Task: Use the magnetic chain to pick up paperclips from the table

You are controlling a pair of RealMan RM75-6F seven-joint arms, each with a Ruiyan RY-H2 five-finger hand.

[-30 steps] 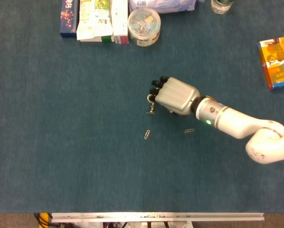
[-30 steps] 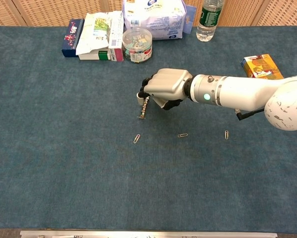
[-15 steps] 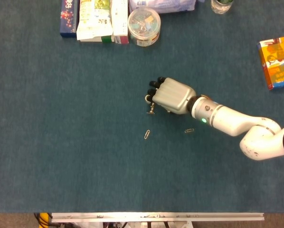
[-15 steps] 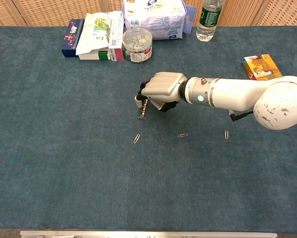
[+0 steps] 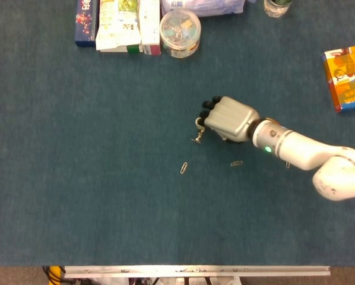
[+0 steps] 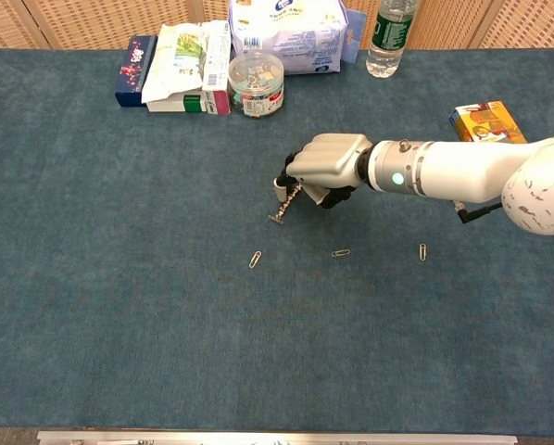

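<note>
The right robot hand (image 6: 325, 167) grips the chain (image 6: 284, 206); next, let go of it on the table, clear of the paperclips.

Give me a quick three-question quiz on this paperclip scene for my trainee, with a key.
1. True or false: the right hand holds the magnetic chain so that it lies along the table.
2. How many loose paperclips lie on the table in the chest view?
A. one
B. three
C. five
3. Fill in: the clear round tub of clips stands at the table's ____ edge, beside the boxes.

Key:
1. True.
2. B: one paperclip lies just below the chain's end, a second paperclip further right, a third paperclip beyond it.
3. Far.
</note>
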